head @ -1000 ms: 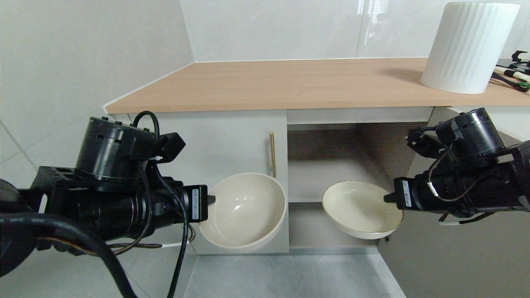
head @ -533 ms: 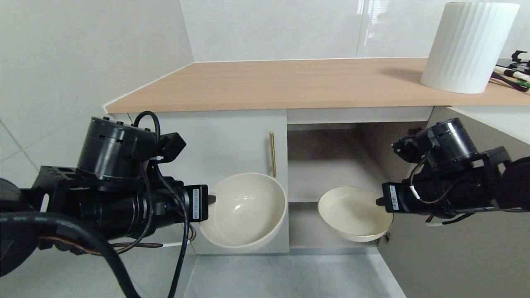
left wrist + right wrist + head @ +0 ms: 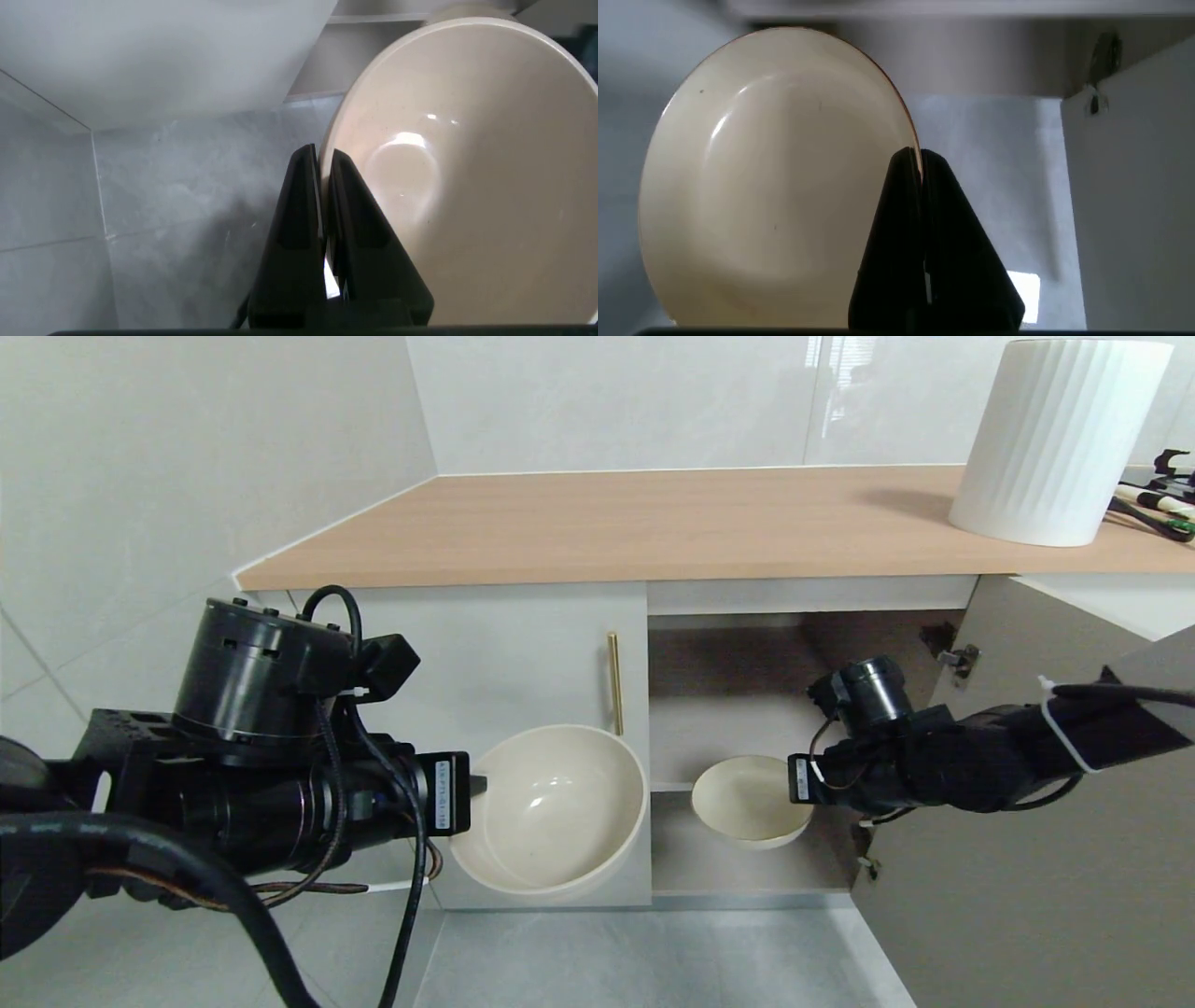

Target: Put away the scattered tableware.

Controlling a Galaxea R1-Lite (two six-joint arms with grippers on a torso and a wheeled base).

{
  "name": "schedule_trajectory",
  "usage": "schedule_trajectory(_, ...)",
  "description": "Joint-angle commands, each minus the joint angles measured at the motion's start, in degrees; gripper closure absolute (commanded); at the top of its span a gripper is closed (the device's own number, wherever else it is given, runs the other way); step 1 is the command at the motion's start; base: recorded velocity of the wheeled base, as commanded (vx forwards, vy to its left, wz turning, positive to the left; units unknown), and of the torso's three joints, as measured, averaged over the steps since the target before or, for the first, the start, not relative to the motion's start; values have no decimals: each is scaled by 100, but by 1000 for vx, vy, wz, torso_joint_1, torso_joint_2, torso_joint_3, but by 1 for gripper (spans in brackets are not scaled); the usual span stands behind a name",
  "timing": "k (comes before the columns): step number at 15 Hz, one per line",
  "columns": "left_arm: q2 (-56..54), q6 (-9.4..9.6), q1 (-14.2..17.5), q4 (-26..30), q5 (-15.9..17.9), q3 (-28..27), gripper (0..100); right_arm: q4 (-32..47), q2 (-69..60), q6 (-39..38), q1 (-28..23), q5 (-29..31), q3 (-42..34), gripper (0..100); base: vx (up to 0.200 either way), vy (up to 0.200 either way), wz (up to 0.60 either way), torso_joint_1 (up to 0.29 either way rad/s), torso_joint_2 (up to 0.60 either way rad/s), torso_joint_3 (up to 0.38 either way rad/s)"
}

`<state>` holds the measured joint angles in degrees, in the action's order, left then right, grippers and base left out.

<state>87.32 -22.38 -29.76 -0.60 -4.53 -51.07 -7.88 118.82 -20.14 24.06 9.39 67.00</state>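
The shallow bowl [image 3: 752, 800] is cream and glossy with a thin darker line round its lip. It hangs tilted from my right gripper [image 3: 801, 778], its hollow facing up and back toward me. My right fingers are clamped on the rim nearest my wrist, so the rest of the dish juts out ahead of the fingertips. It is inside the mouth of the open cabinet [image 3: 728, 653], level with the front edge of the shelf [image 3: 672, 787]. I cannot tell whether it is over the shelf or under it. It rests on nothing.

I judge this to be the placing step for this dish: carried into the cabinet, not yet set down. The next move calls for levelling it, lowering it until its base sits flat on a board, and only then letting go. With a grip on just one edge, the dish could swing or clip the shelf lip.

Off to the left of that gripper, my left gripper [image 3: 476, 786] is pinched shut on the rim of the deep bowl [image 3: 551, 812]. This bowl is larger, plain cream and shiny inside. It is held in the air in front of the closed door [image 3: 523, 653], just below the brass handle [image 3: 614, 683]. It waits its turn. The open door [image 3: 1027, 859] stands on the right of my right arm.
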Motion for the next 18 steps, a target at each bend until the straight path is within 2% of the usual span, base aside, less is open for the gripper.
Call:
schedule_trajectory(1,39,-3,-4,-2,-12,0,100,-443,642,1,-60,98,94,100,0,0,0,0,0,0)
schedule_trajectory(4,39,-3,5,-2,-12,0,100,-1603,1108,142,-262,274,235,100,0,0,0,0,0,0)
schedule_trajectory(12,66,-3,14,-2,-12,-9,100,-1603,2224,309,-596,441,1834,100,0,0,0,0,0,0)
schedule_trajectory(15,110,-3,14,-11,-21,-9,100,-1612,2435,256,-789,547,2142,100,0,0,0,0,0,0)
schedule_trajectory(18,224,-12,14,-257,-39,18,100,-1612,2673,265,-842,714,2335,100,0,0,0,0,0,0)
